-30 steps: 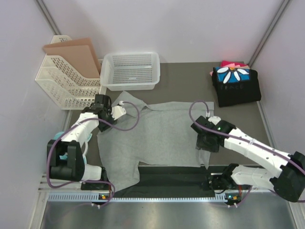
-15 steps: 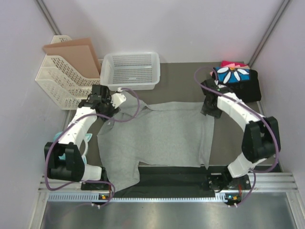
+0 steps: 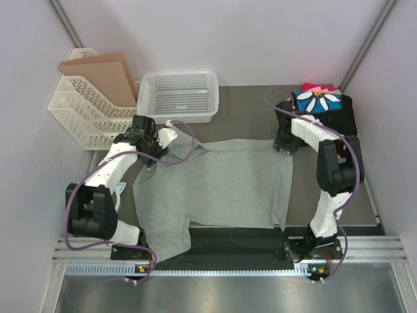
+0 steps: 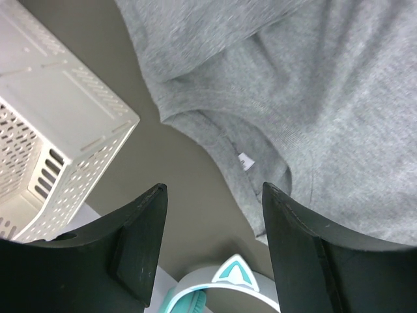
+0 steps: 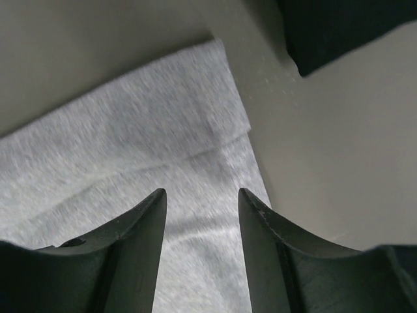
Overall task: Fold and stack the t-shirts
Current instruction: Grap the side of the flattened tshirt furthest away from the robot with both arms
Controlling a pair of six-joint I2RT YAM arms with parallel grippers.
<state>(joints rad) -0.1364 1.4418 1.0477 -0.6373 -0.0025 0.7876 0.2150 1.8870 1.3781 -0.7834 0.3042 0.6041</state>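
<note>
Two grippers stand jaws apart, empty: left gripper over the collar of the grey t-shirt, right gripper over its far right corner. Folded shirts lie far right, pink ones mostly hidden.

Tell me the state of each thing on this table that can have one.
grey t-shirt: unfolded, spread out.
folded t-shirts: folded, stacked in the far right corner.
white basket: upright, nothing inside.
file rack: upright, holding a brown board.
left end effector: open, holding nothing, above the collar.
right end effector: open, holding nothing, above the shirt's corner.
</note>
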